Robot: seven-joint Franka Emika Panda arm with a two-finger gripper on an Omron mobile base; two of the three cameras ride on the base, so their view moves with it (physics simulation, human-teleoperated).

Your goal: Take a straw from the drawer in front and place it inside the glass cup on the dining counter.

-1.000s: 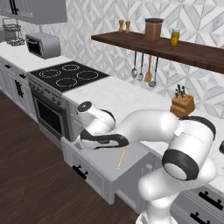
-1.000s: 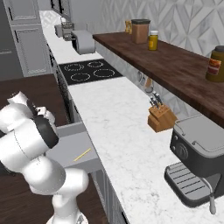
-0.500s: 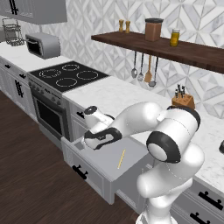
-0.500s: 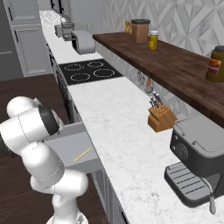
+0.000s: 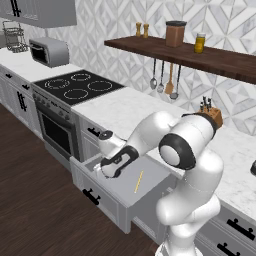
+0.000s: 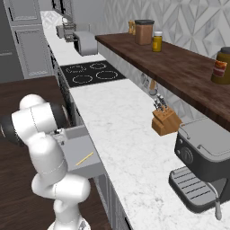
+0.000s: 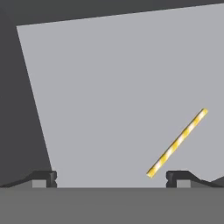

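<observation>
The thin yellow-striped straw [image 7: 177, 143] lies loose on the open grey drawer's [image 5: 150, 172] floor, toward its right side. The two-finger gripper [image 7: 111, 177] hangs over it, fingers spread, empty — off-centre, descending could nudge the straw away.

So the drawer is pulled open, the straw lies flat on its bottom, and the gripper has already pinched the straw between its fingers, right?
Not quite. The drawer is open and the straw lies flat on its bottom, but the gripper has not pinched it. In the hand view the fingers stand wide apart, and the straw lies free on the drawer floor, its near end beside one fingertip.
</observation>
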